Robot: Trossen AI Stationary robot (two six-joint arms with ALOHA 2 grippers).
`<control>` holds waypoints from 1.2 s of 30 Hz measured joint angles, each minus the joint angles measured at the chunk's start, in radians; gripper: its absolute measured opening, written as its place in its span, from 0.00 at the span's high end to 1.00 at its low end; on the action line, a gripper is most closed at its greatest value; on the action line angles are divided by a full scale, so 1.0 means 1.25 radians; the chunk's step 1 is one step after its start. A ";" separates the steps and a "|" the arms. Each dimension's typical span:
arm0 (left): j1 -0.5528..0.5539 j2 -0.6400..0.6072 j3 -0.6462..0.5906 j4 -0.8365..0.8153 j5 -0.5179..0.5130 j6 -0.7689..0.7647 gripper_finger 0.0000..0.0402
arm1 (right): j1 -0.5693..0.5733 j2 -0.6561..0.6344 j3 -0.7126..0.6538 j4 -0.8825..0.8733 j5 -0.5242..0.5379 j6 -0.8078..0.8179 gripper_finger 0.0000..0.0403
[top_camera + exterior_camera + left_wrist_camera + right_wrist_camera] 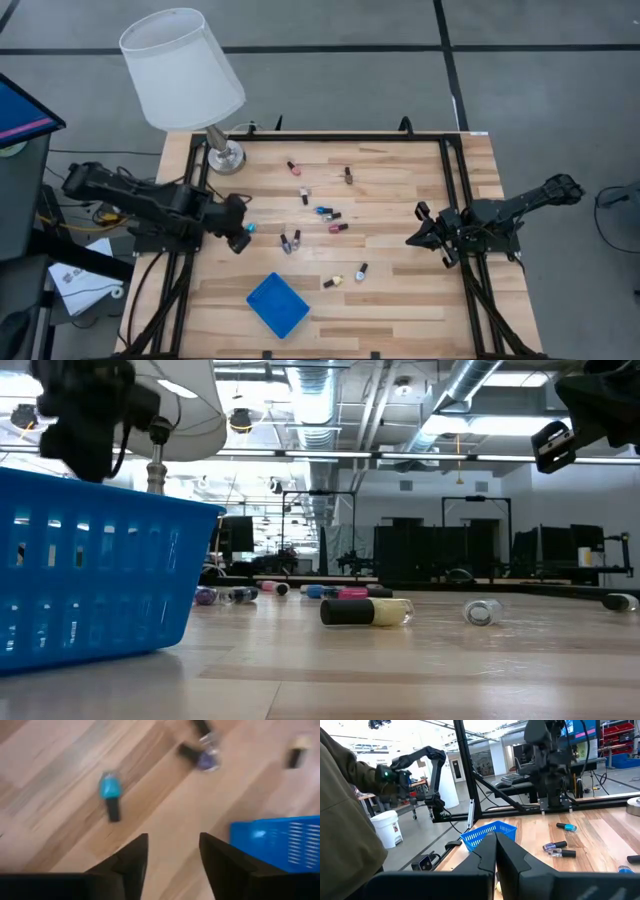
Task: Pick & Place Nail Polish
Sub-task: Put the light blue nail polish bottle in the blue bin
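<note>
Ten or so nail polish bottles [325,212] lie scattered on the bench [400,290]. We find the left claw [172,852] parted and empty above a teal bottle [109,791]; the right claw [496,851] is closed, empty.

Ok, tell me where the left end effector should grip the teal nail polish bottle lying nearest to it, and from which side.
Grip the teal nail polish bottle across its dark cap, probably from straight above. It lies flat on the table, so only its sides are offered; the slim cap fits between the fingers. The left end effector is open above the table near the bottle, with bare wood around the bottle.
</note>
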 joint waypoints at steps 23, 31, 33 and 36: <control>0.048 0.212 -0.164 0.204 -0.034 -0.006 0.41 | 0.000 0.000 0.000 0.000 0.000 0.000 1.00; 0.056 0.267 -0.190 0.267 -0.008 0.028 0.49 | 0.000 0.000 0.000 0.000 0.000 0.000 1.00; 0.065 0.275 -0.194 0.266 0.003 0.033 0.54 | 0.000 0.000 0.000 0.000 0.000 0.000 1.00; 0.084 0.272 -0.197 0.263 0.008 0.045 0.64 | 0.000 0.000 0.000 0.000 0.000 0.000 1.00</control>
